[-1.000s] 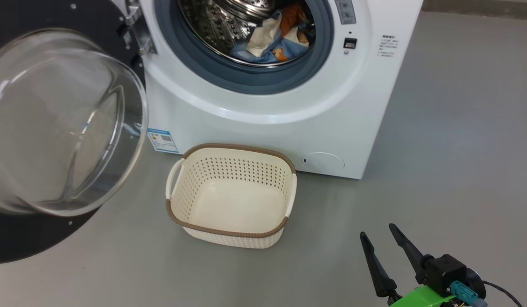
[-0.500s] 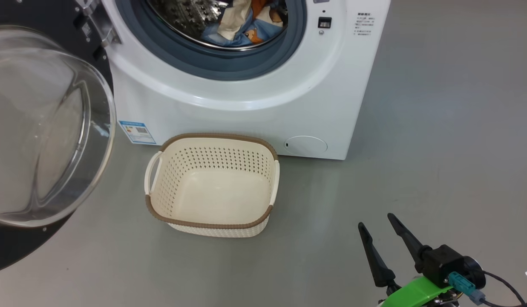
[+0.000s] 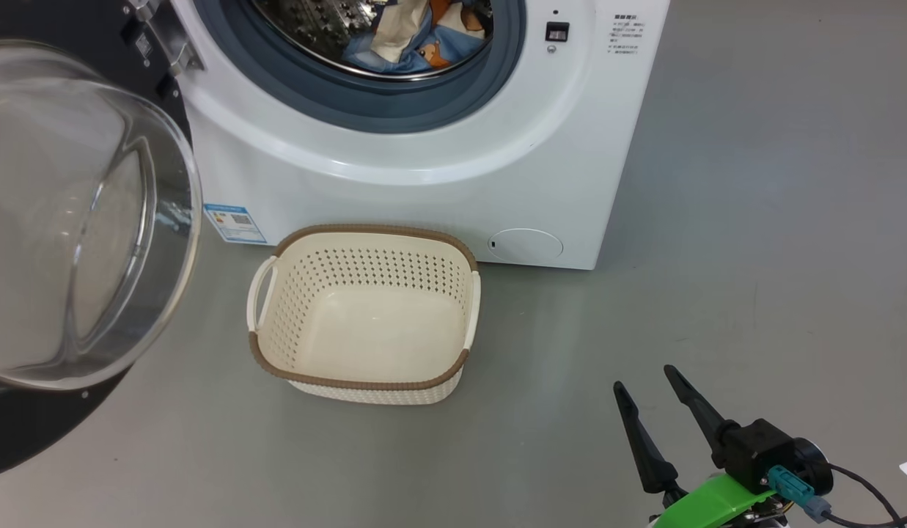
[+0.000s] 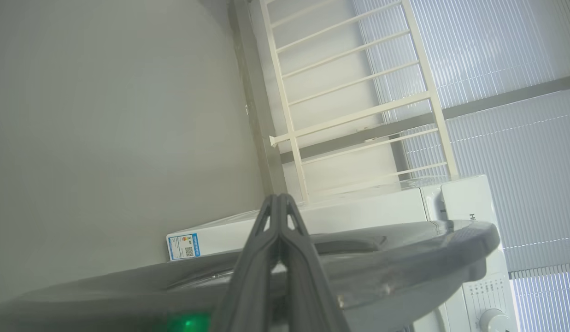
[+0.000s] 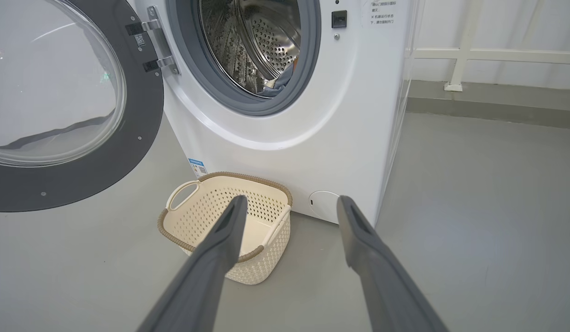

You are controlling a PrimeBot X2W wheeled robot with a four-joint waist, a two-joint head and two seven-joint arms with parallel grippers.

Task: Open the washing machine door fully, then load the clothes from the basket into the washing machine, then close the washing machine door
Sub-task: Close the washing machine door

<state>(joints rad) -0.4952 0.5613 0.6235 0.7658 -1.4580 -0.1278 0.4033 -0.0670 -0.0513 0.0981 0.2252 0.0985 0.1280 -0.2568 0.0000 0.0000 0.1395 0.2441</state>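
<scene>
On the floor before the washer (image 3: 424,191), basket (image 3: 365,383) stands empty; clothes (image 3: 416,37) lie inside the washer; door (image 3: 79,220) hangs wide open. Right tool (image 3: 644,377) released, empty; left tool (image 4: 279,198) clenched on nothing.

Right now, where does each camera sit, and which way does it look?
Head view: on the robot's head, looking down at the washing machine and empty basket; open right claw at lower right.
Left wrist view: on the left wrist, tilted, looking along the shut left claw over the washing machine door.
Right wrist view: on the right wrist, facing the machine's front between its own fingers.
Shared: head and right wrist both show basket, door, clothes in the drum.
</scene>
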